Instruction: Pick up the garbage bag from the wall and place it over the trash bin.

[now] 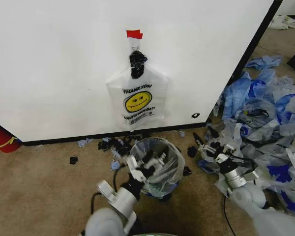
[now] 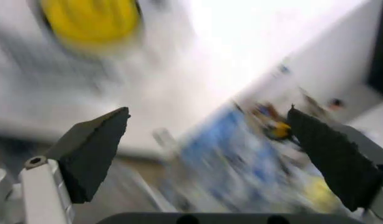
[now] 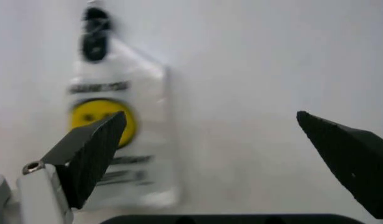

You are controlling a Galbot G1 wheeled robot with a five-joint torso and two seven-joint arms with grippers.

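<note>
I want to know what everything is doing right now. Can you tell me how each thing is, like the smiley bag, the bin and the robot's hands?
garbage bag: hanging on the wall, not yet picked.
trash bin: upright, already lined with a clear bag.
left gripper: fingers open, over the bin.
right gripper: fingers open, holding nothing, right of the bin.

The wall (image 1: pixel 64 64) and floor (image 1: pixel 39 187) are viewed downward from the head; the wall-hung smiley bag (image 3: pixel 117 135) is faced, closer, from both wrists.
</note>
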